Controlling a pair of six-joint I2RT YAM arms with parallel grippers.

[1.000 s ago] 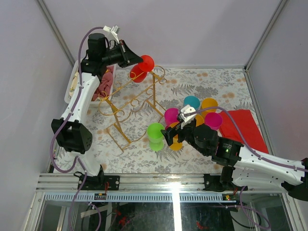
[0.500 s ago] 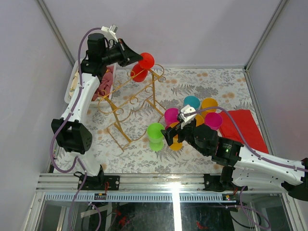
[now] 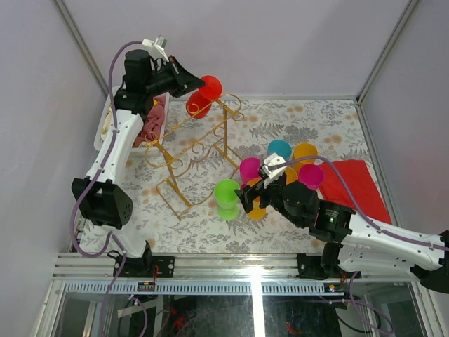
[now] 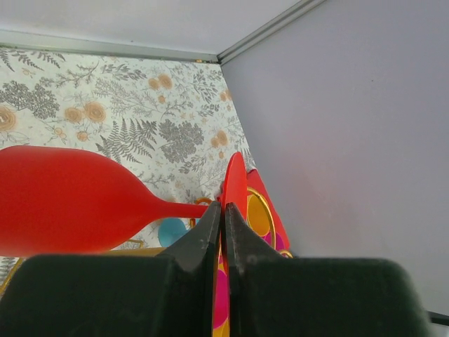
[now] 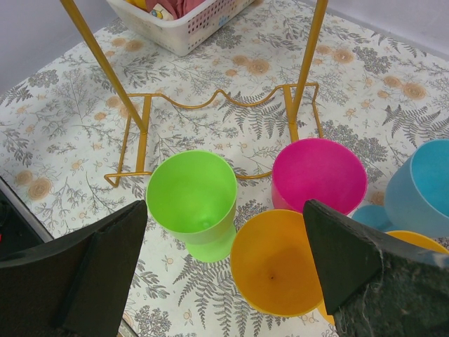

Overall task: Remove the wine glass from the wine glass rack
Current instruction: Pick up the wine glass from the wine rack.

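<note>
- Upper left: left end effector (image 3: 196,84) pinches the red wine glass (image 3: 200,104) by its foot, closed tight, at the wine glass rack (image 3: 184,151) high end.
- Better to slide it clear of the rack before lifting.

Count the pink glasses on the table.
2. One pink glass stands beside the green glass, near the rack's foot; the other pink glass stands next to the red cloth. The right arm may hide more.

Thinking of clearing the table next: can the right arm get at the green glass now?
Probably yes: the open right pincer hangs above the orange glass, just right of the green glass, though the orange glass and pink glass crowd it.
</note>
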